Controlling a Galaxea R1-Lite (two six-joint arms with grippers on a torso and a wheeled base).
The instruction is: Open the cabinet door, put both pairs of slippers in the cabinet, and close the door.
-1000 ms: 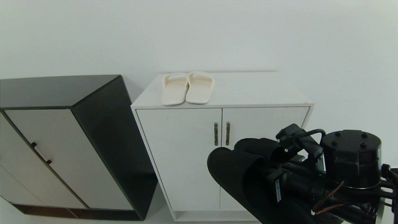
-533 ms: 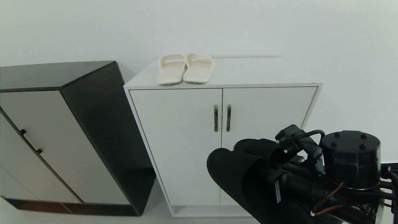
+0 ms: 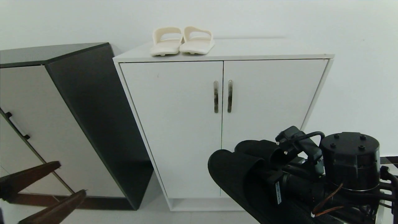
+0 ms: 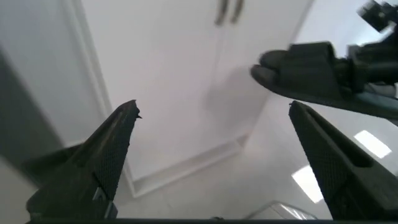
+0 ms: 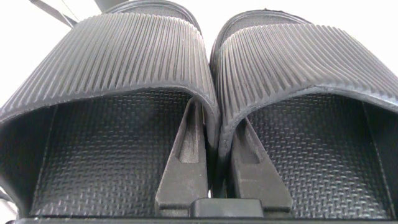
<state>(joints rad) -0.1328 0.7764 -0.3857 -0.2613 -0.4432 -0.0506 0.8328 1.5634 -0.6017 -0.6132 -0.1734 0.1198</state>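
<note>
The white cabinet (image 3: 174, 130) has both doors shut, with two metal handles (image 3: 222, 96) at the centre seam. A cream pair of slippers (image 3: 182, 40) lies on its top, near the left end. My right gripper (image 5: 211, 124) is shut on the black pair of slippers (image 3: 242, 174), pinching the two adjoining inner walls (image 5: 208, 106); it holds them low in front of the right door. My left gripper (image 3: 72, 176) hangs open and empty at the lower left, level with the cabinet's foot. In the left wrist view the left gripper (image 4: 213, 106) points at the cabinet front (image 4: 168, 74), with the black slippers (image 4: 305, 71) beside it.
A black cabinet (image 3: 93, 118) with a light door and a black handle (image 3: 17, 127) stands close to the white one's left side. A white wall runs behind both. Pale floor (image 3: 149, 214) shows below the cabinets.
The head camera has sunk, so both cabinets sit higher in the picture. My left gripper has come into sight at the lower left. The right gripper keeps its hold on the black slippers.
</note>
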